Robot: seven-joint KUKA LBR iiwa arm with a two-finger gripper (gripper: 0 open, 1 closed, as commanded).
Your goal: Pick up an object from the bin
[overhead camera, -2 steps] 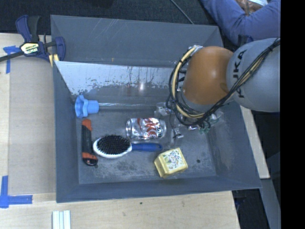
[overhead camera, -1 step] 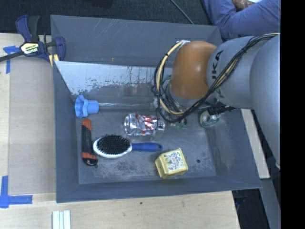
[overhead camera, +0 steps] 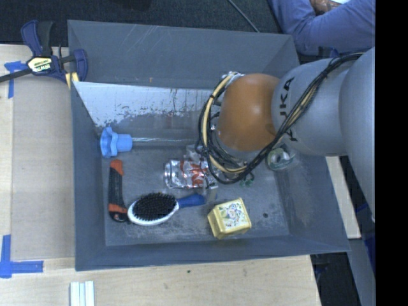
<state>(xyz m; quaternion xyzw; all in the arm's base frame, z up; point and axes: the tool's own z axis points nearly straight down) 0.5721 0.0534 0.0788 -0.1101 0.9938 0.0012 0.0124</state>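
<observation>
I see the gripper [overhead camera: 197, 160] low over a crumpled silver-and-red drink can mid-bin; I cannot tell its grip, and closing then lifting likely comes next.

A pale wooden tabletop [overhead camera: 35, 171] spreads left and front; behind lies a dark grey carpet-like surface [overhead camera: 191, 8], with a person's blue trouser leg at upper right.

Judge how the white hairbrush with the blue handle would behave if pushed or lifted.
The hairbrush looks like rigid plastic, so it would probably lift stiff. It lies bristles up, so a push may rock or spin it. Gripped by its thin handle, the wider head might tip down.
</observation>
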